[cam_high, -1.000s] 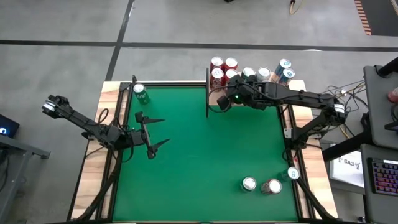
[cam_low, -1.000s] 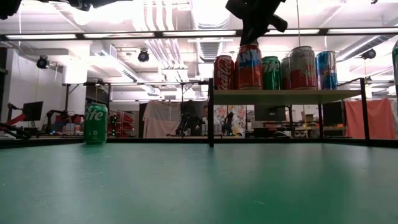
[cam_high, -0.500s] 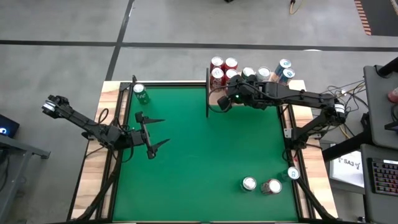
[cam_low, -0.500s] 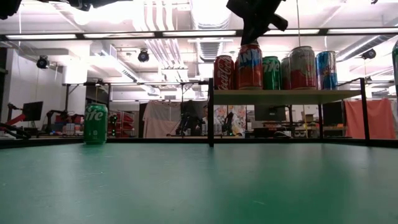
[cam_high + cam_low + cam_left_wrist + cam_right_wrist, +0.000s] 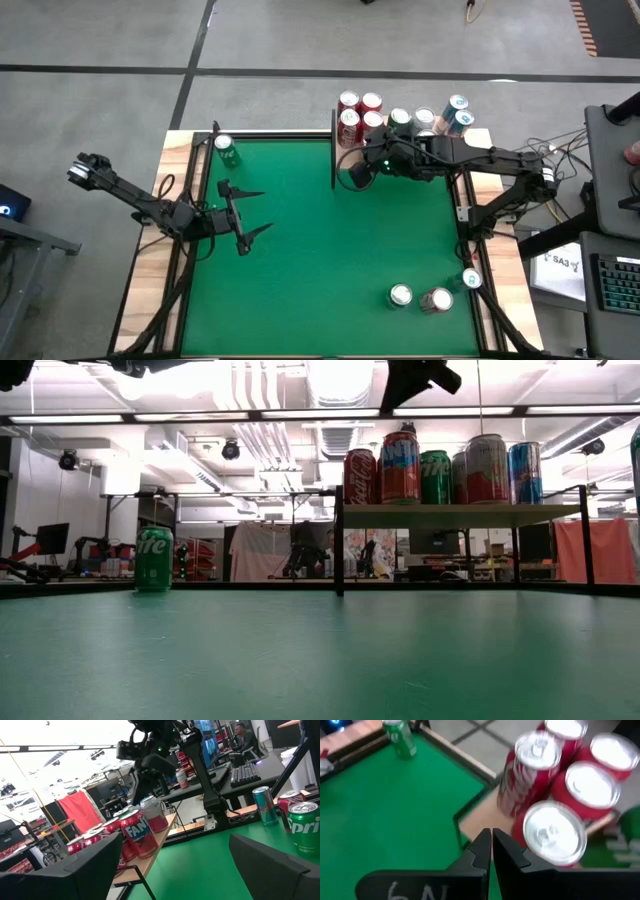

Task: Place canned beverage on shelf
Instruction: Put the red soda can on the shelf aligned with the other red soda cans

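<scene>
The shelf [image 5: 460, 515] is a light-wood board on black posts at the table's far right. Several cans stand upright on it. The front one is a red and blue Fanta can [image 5: 400, 467] [image 5: 137, 836], its silver top [image 5: 552, 832] showing in the right wrist view. My right gripper [image 5: 356, 174] [image 5: 491, 834] is shut and hangs in the air above and just in front of that can, with nothing between its fingers. My left gripper [image 5: 262, 211] waits open above the table's left side, touching nothing.
A green Sprite can [image 5: 225, 150] [image 5: 153, 560] stands at the far left corner. Three more cans [image 5: 400, 296] [image 5: 437, 300] [image 5: 471, 279] are by the near right corner. The shelf's black corner post [image 5: 339, 540] rises at its left end. The green middle of the table is open.
My right gripper has risen from just over the Fanta can's top and drawn a little toward the table's near edge, staying shut. The can stands unmoved on the shelf.
</scene>
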Action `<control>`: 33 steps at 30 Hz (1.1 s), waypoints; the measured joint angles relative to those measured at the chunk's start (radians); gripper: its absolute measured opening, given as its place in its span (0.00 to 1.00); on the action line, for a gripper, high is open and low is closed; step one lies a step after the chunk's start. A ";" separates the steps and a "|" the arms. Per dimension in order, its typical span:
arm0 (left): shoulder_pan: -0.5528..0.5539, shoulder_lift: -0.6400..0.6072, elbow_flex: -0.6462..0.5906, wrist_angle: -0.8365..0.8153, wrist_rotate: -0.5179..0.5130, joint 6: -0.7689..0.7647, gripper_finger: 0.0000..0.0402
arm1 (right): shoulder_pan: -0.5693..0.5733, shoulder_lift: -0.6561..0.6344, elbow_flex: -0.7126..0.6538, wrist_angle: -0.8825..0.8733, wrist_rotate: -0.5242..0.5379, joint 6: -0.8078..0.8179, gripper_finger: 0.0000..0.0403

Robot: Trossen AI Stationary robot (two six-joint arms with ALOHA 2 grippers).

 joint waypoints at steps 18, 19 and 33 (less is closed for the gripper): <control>0.000 0.000 0.000 0.001 0.000 0.000 0.88 | -0.008 0.006 -0.004 -0.206 0.047 0.168 0.02; 0.000 0.000 0.000 0.001 0.000 0.000 0.88 | -0.010 0.006 -0.004 -0.206 0.047 0.168 0.02; 0.000 0.000 0.000 0.001 0.000 0.000 0.88 | -0.042 0.011 -0.005 -0.211 0.095 0.157 0.02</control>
